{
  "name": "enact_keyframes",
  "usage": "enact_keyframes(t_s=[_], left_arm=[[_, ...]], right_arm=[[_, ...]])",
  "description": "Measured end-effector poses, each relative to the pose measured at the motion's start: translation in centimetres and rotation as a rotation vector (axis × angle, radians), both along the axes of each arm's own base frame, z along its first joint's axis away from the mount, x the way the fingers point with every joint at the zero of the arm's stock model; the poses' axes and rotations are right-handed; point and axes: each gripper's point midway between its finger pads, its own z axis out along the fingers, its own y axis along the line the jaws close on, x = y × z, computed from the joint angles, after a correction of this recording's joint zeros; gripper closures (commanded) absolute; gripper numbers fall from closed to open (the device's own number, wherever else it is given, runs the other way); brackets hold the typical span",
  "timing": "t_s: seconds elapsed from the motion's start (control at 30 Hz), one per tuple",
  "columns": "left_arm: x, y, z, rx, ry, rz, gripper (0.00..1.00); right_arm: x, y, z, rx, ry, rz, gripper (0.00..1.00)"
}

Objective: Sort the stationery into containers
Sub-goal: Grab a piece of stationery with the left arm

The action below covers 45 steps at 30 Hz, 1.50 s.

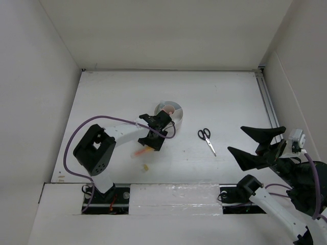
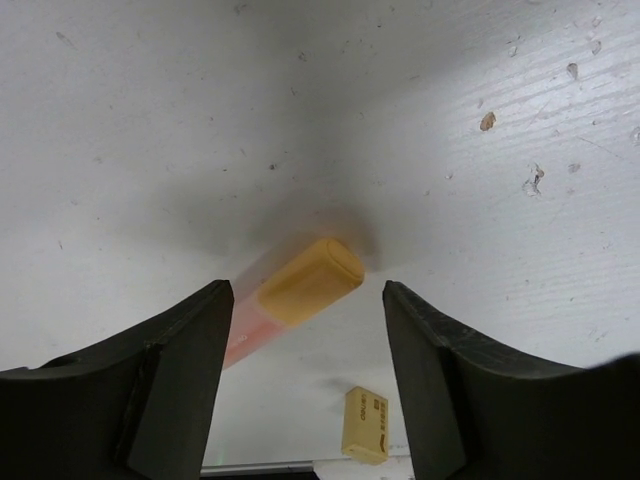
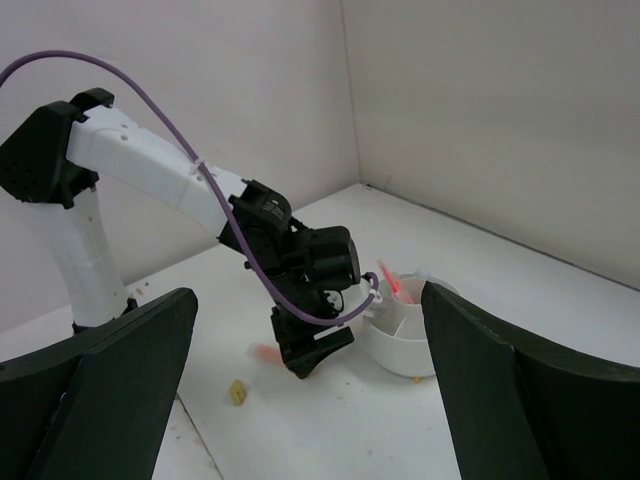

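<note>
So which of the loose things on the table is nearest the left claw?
The orange highlighter: it lies between the open fingers of the left gripper. The eraser lies a little apart, and the scissors lie far to the right.

Even, diffuse lighting; one blur defect noted.
Your white bench [image 1: 230, 102] is brightly lit from above, with soft, faint shadows. In your left wrist view the orange highlighter [image 2: 312, 278] is motion-smeared, and the left gripper [image 2: 307, 292] reads underexposed black.

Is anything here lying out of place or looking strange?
The orange highlighter is motion-blurred between the left tool's open fingers, apparently ungripped. A yellow eraser and scissors lie loose outside the organizer.
</note>
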Motion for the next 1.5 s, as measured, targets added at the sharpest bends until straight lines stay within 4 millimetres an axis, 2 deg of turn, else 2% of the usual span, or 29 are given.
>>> enact_keyframes(t_s=[0.27, 0.57, 0.77, 1.13, 1.5], left_arm=[[-0.5, 0.0, -1.1, 0.016, 0.041, -0.005, 0.37], [-0.5, -0.1, -1.3, 0.012, 0.049, -0.006, 0.56], [-0.5, -0.1, -1.3, 0.011, 0.047, -0.006, 0.59], [-0.1, -0.2, -0.4, -0.002, 0.016, -0.001, 0.80], [0.2, 0.0, 0.1, 0.001, -0.009, 0.004, 0.91]], right_arm=[[-0.1, -0.1, 0.1, 0.003, -0.003, 0.000, 0.00], [-0.1, -0.1, 0.0, 0.002, -0.004, 0.000, 0.00], [-0.2, -0.1, 0.1, 0.003, -0.005, 0.000, 0.00], [-0.3, -0.2, 0.2, 0.007, -0.010, 0.000, 0.00], [-0.3, -0.2, 0.2, 0.007, -0.010, 0.000, 0.00]])
